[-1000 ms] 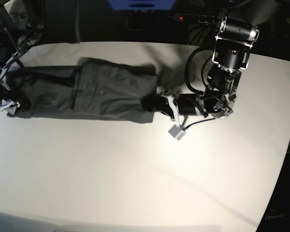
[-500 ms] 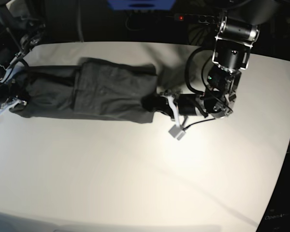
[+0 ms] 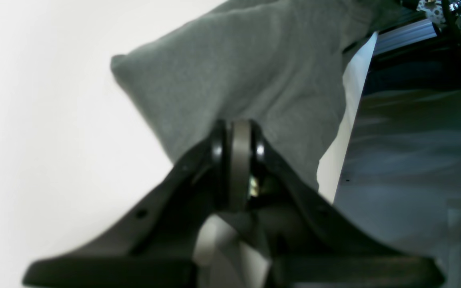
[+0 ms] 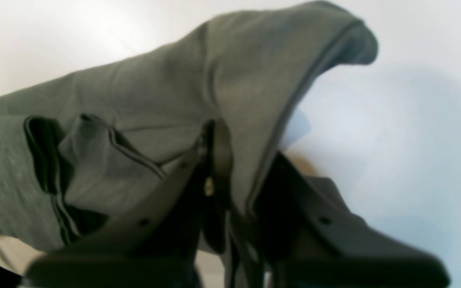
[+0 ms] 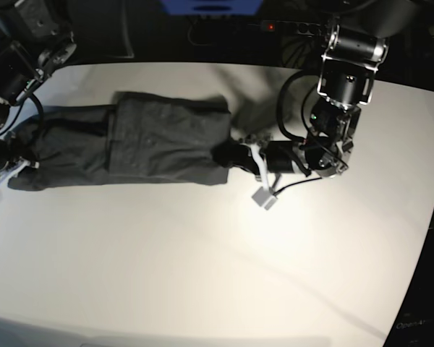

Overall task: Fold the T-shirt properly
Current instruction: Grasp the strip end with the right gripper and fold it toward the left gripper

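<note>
1. With both end effectors clamped on cloth, best to lift the two ends together and level, keeping the long band taut enough that no slack bunches mid-span.
2. Worth noting where things lie: T-shirt (image 5: 130,144) stretched as a narrow band on the white bench (image 5: 224,275), running from about 9 o'clock toward centre in the base view, already doubled lengthwise with a darker folded panel over its middle.
3. Left end effector (image 5: 228,154) shut on the shirt's end nearest centre; right end effector (image 5: 11,163) shut on the opposite end at the 9 o'clock edge of the bench.
4. Likely next: carry one end over toward the other to halve the band. Advisable to keep the travelling end low and square to the long edges, so corners land on corners.
5. Risk, as a judgement: soft wrinkly cloth sagging or twisting if one arm leads; a thin pinch could slip.
6. Left wrist view adds what the base view lacks: pads meeting on a rounded, bunched corner of grey cloth (image 3: 246,80), with bench edge at 3 o'clock.
7. Right wrist view adds a hem seam (image 4: 294,104) draped over one finger and loose folded layers at 8 o'clock, hardly legible from the base.
8. Base view alone gives overall layout and alignment of both ends.
</note>
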`<action>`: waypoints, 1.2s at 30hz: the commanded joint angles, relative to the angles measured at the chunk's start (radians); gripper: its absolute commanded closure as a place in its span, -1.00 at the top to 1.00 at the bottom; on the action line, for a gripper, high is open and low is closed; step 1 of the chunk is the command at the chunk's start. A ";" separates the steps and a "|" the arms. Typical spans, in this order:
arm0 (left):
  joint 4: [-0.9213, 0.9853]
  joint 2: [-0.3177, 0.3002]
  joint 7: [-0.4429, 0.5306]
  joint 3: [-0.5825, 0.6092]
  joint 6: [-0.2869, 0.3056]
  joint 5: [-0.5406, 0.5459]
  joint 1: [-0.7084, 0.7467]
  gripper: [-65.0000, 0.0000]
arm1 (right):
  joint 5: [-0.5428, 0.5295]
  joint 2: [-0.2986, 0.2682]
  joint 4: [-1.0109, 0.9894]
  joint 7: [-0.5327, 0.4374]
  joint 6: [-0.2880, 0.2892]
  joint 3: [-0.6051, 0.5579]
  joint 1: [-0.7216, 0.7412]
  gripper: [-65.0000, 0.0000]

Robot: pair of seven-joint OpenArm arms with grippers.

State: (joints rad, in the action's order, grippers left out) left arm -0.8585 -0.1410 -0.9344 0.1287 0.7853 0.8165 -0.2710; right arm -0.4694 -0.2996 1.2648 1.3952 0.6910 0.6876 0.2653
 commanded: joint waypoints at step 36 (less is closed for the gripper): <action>0.023 -0.027 -0.030 -0.005 -0.087 -0.095 -0.001 -0.92 | -0.013 0.150 0.376 0.001 0.007 -0.440 -0.083 -0.99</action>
State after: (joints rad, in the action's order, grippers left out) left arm -0.8581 -0.1383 -0.9344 0.1280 0.7822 0.8131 -0.2714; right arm -0.4629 -0.1379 1.6199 1.3991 0.6907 0.2462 0.1555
